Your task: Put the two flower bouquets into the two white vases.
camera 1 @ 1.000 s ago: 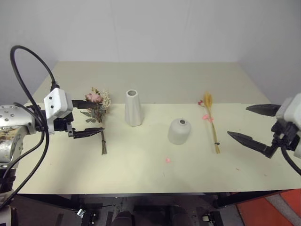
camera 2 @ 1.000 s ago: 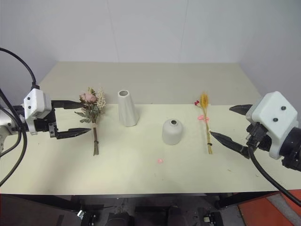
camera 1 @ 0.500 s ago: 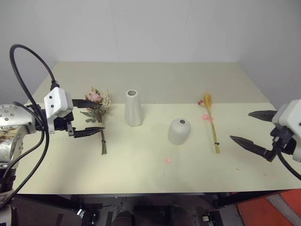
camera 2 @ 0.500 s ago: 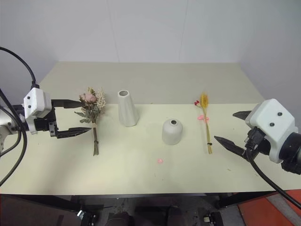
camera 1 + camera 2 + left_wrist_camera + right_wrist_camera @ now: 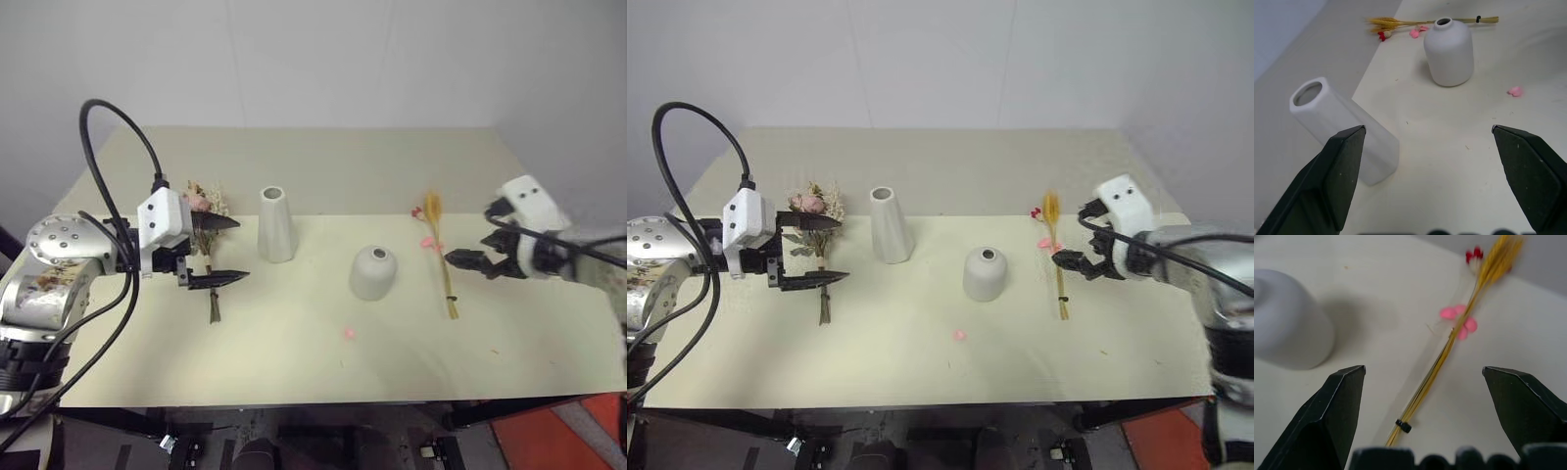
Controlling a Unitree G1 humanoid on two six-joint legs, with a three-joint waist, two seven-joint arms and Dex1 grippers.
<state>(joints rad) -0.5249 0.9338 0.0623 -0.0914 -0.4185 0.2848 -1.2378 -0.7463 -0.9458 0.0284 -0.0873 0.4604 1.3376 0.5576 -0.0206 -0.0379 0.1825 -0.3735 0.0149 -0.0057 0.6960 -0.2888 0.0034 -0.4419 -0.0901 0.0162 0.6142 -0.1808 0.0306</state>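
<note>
The bushy bouquet (image 5: 205, 208) lies at the table's left, its stem running toward me. My left gripper (image 5: 241, 250) hangs open over that stem, both fingers reaching across above it; whether it touches I cannot tell. To their right stand the tall white vase (image 5: 277, 225) and then the short white vase (image 5: 373, 273). The slim golden bouquet (image 5: 441, 257) lies flat further right. My right gripper (image 5: 468, 235) is open beside it, and in the right wrist view its fingers straddle the golden stem (image 5: 1449, 340) with nothing held.
A tiny loose pink petal (image 5: 350, 333) lies on the cream table (image 5: 294, 367) in front of the short vase. The left wrist view looks past the tall vase (image 5: 1342, 127) to the short vase (image 5: 1448, 51).
My right arm has swung in from the table's right edge to the slim bouquet, its wrist rolled. My left gripper has shifted right over the bushy bouquet's stem. Both stay open.
</note>
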